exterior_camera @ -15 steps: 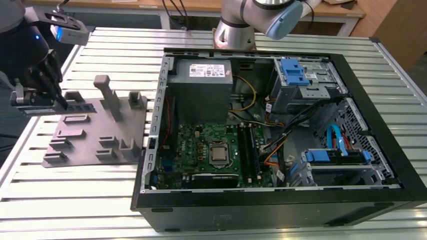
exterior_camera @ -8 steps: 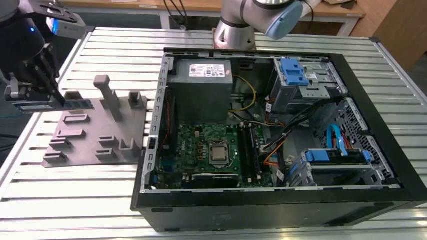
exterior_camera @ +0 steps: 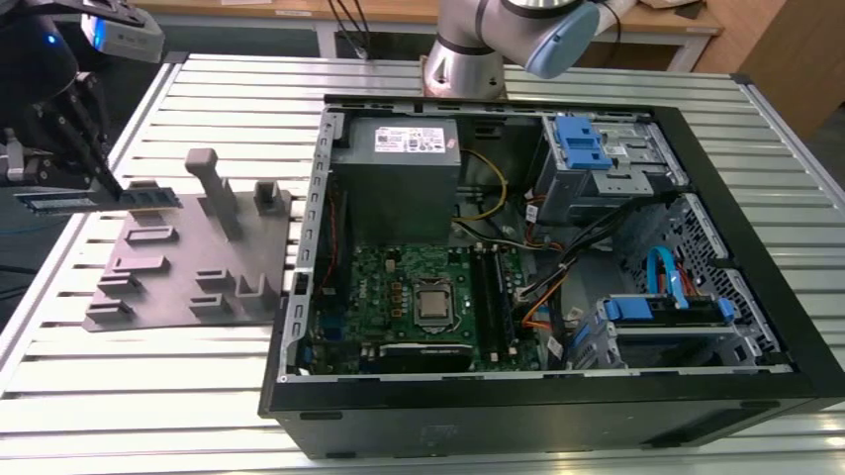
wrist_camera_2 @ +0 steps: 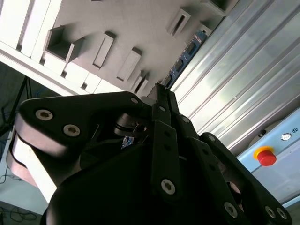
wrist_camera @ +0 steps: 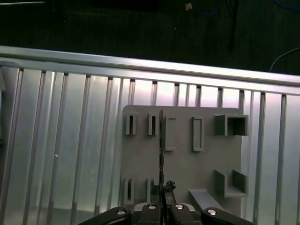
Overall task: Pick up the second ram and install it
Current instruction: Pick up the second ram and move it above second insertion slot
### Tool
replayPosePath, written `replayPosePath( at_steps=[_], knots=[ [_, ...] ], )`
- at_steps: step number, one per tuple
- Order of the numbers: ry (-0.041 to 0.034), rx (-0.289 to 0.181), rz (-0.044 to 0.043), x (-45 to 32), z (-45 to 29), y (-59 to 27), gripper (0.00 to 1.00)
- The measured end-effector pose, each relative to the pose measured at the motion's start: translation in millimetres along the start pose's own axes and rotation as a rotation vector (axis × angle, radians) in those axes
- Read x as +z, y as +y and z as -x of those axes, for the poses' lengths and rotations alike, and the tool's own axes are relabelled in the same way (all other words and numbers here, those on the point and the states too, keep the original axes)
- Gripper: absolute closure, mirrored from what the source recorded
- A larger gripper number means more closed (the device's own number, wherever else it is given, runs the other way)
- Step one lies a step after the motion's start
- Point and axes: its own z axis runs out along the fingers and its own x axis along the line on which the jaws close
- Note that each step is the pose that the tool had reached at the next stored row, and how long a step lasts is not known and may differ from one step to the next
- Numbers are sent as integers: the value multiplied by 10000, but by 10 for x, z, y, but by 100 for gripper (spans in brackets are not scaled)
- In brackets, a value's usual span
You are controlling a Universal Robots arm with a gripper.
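- Gripper (exterior_camera: 114, 186) clenched on second ram (exterior_camera: 156, 195), hanging over one edge of grey moulded tray (exterior_camera: 172, 267).
- Likely best: firm pinch, stick level, straight rise clear of tray's upright posts (exterior_camera: 209, 188).

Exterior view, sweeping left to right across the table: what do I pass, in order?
gripper shut on the second ram → grey tray → green motherboard → lower blue drive bracket
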Motion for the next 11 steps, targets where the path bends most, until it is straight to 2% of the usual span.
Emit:
replayPosePath(
  at_steps=[11],
  knots=[
    [1, 0, 1, -142, 5, 5, 89]
  ],
)
